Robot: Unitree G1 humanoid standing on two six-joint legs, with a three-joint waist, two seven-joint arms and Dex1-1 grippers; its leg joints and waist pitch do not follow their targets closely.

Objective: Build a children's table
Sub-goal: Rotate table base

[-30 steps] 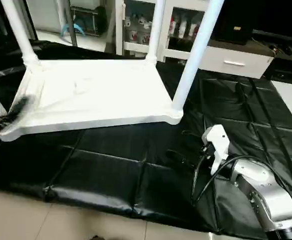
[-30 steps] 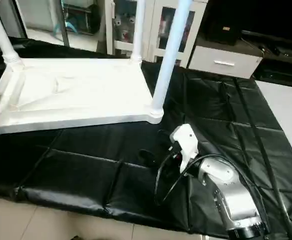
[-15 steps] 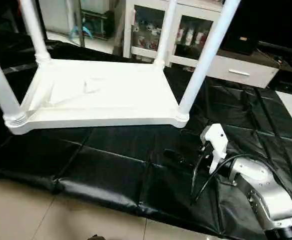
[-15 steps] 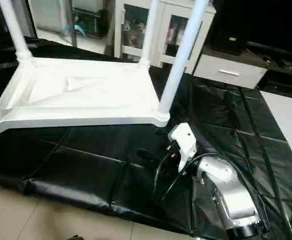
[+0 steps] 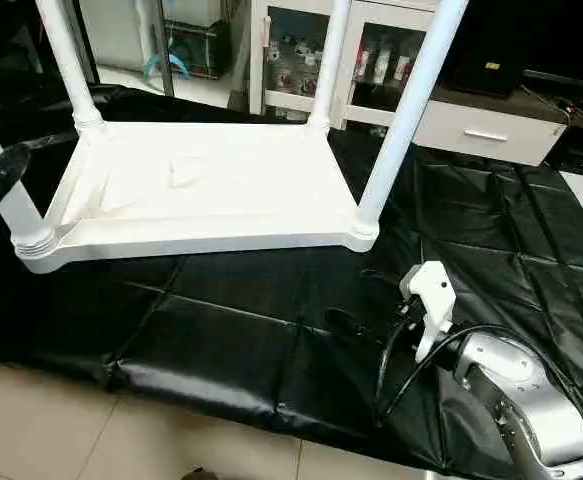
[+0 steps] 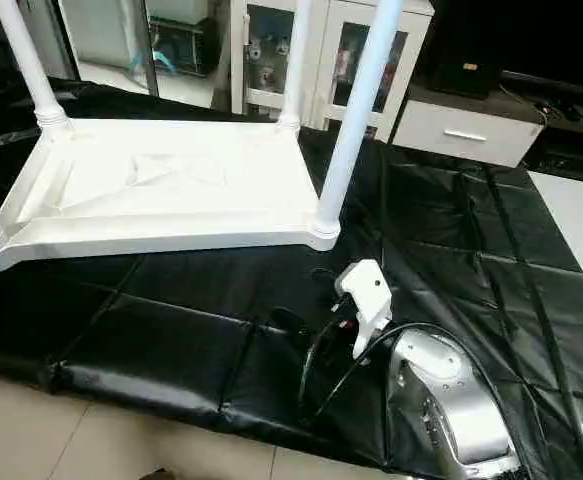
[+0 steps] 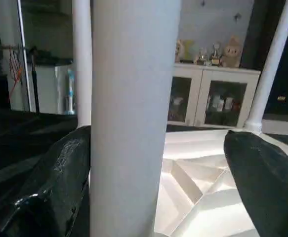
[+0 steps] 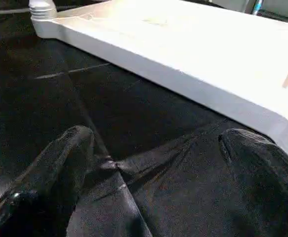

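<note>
The children's table lies upside down on the black-covered worktable [image 5: 221, 320]. Its white tabletop [image 5: 221, 180] has four white legs standing up in the corner sockets: near-left leg [image 5: 6, 205], far-left leg [image 5: 66, 60], far-right leg [image 5: 328, 60] and near-right leg [image 5: 401, 120]. My left gripper [image 7: 156, 136] is open, with the near-left leg [image 7: 134, 123] between its fingers; one finger lies close beside the leg and the other stands apart. My right gripper [image 8: 156, 134] is open and empty, low over the black cover just in front of the tabletop's edge [image 8: 183, 74].
The worktable's front edge drops to a tiled floor [image 5: 71, 430]. A white glass-door cabinet [image 5: 301, 50] and a white drawer unit [image 5: 481, 130] stand behind the table. Cables loop from my right wrist [image 5: 401, 350].
The whole view has shifted, so the camera moved. My left gripper's black finger now shows beside the near-left leg. The right gripper stays open over the cover.
</note>
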